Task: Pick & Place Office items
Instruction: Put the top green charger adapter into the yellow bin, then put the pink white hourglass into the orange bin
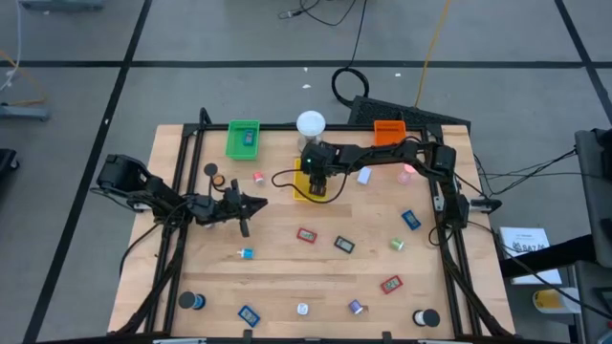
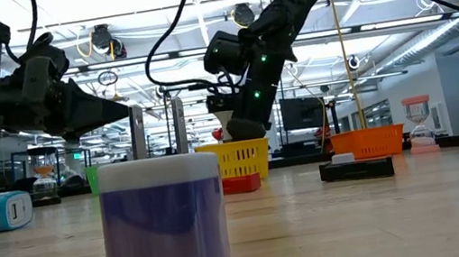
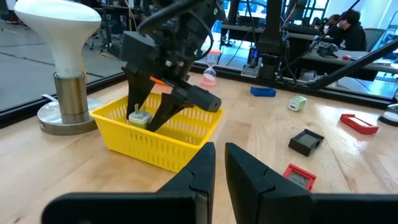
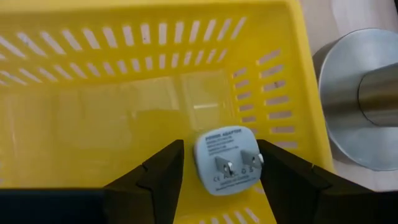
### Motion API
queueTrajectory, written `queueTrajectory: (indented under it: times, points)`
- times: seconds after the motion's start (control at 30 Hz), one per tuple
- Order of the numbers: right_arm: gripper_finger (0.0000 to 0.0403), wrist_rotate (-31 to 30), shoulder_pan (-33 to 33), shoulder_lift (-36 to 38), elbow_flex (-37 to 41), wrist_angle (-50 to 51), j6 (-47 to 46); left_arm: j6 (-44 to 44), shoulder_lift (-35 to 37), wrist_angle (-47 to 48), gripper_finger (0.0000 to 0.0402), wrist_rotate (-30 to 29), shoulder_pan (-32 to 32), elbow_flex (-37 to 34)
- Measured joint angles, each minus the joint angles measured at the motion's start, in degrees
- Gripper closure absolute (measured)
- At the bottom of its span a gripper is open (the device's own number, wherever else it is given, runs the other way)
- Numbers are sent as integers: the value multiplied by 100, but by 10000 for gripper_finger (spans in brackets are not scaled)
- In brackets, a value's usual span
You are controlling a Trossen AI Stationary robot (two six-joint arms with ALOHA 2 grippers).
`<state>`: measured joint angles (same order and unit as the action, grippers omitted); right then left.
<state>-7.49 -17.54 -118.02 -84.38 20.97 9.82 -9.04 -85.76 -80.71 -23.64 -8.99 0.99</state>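
Observation:
A yellow tray (image 1: 311, 186) stands at the table's far middle, beside a white-domed metal lamp (image 1: 311, 124). My right gripper (image 4: 221, 149) reaches down into the tray, open, with a white plug adapter (image 4: 225, 158) between its fingers, prongs up. In the left wrist view the adapter (image 3: 138, 117) sits low inside the tray wall (image 3: 155, 140). Other office items lie scattered on the wood: a red piece (image 1: 306, 234), a dark piece (image 1: 344, 245), a blue piece (image 1: 410, 220). My left gripper (image 1: 253, 203) waits at mid-left, shut and level, holding nothing. My right gripper comes slanting down from the table's right side, its fingers on either side of the adapter. A clear gap shows between one finger (image 4: 165, 165) and the adapter. The other finger (image 4: 273, 165) stands right against the adapter's edge (image 4: 255, 158); whether it touches, I cannot tell.
A green tray (image 1: 243, 139) and an orange tray (image 1: 388, 132) stand along the far edge. Black rolls (image 1: 191, 301) (image 1: 426, 317) sit at the near corners. A purple-and-white roll (image 2: 164, 225) stands near the front edge, with more small pieces along it.

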Motion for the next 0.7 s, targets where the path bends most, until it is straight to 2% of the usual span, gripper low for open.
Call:
queueTrajectory:
  times: [0.43,0.7]
  points:
    - [209,-22,89,129,-6,-109,19,-13,0,-2,364,2,0,0]
    - [238,-24,274,561,0,73,-122,-15,0,4,364,6,0,0]
